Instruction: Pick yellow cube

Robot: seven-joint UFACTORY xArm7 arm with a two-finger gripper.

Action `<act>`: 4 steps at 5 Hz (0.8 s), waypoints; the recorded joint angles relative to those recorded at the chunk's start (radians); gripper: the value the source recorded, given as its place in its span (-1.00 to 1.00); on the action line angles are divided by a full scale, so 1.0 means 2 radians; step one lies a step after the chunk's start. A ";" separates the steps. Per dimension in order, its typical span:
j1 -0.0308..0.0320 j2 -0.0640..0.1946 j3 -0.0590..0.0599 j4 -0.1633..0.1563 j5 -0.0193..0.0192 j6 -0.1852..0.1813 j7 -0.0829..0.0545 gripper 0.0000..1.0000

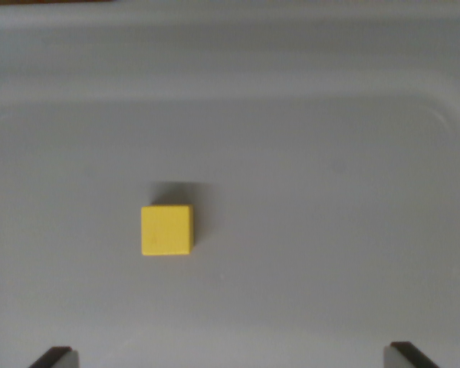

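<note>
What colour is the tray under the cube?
Pale grey tray, seen in the wrist view; the cube is yellow.

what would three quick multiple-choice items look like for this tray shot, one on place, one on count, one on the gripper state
1. Where is the yellow cube in the wrist view?
A. left of centre
B. far right edge
C. top corner

2. How many cubes lie on the grey tray?
A. three
B. one
C. two

3. How does the gripper stand?
A. shut on the cube
B. holding the cube lifted
C. open, apart from the cube

Answers: 1 A, it sits left of the middle; 2 B, only one yellow block shows; 3 C, the fingertips sit wide apart at the bottom edge, the cube untouched above them in the view.
</note>
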 joint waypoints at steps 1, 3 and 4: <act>0.0012 0.009 0.001 -0.009 0.0004 -0.017 0.001 -1.00; 0.0025 0.020 0.003 -0.020 0.0008 -0.036 0.002 -1.00; 0.0025 0.020 0.003 -0.020 0.0008 -0.036 0.002 -1.00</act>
